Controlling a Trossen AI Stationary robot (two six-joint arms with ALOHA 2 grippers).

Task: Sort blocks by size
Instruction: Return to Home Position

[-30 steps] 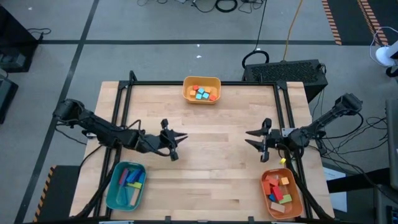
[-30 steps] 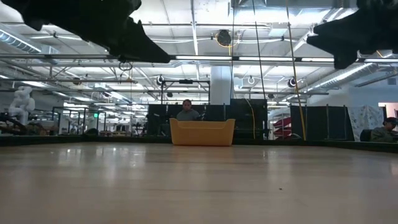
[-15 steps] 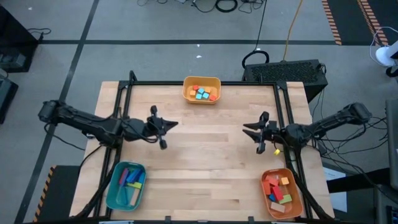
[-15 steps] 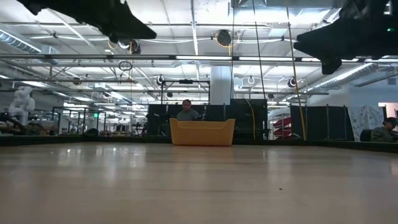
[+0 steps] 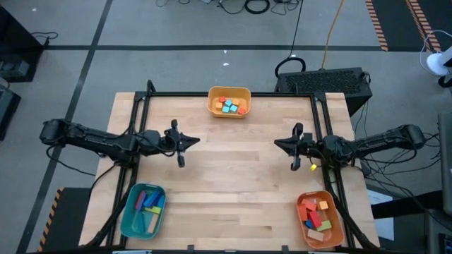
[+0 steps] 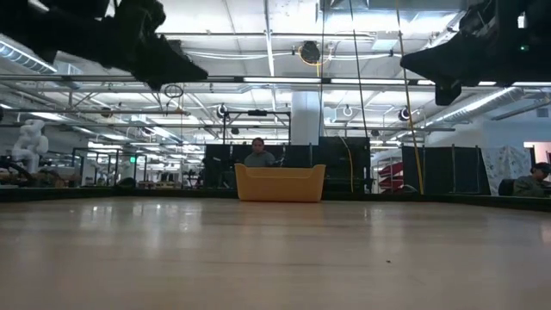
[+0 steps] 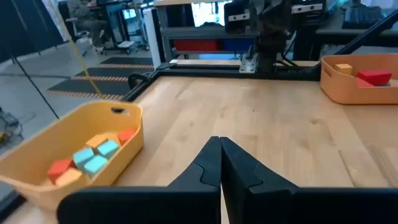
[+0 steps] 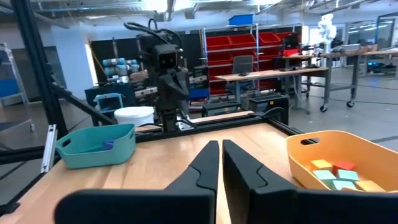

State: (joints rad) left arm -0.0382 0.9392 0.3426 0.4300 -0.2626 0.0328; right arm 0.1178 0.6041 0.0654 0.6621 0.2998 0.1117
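The left arm has pulled back slightly toward its own side of the table [image 5: 233, 180], and both arms now lie straighter. The left end effector [image 5: 194, 140] and the right end effector [image 5: 279, 144] are closed and hold nothing. The blocks [image 5: 228, 106] lie only in the yellow tray [image 5: 210, 99], the teal tray [image 5: 127, 215] and the orange tray [image 5: 302, 212], so I judge the sorting finished.

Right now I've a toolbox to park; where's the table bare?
Bare: the wooden table's middle between the left gripper and right gripper, and the strip between the teal plastic tray and orange plastic tray. Crowded: inside those and the yellow plastic tray.
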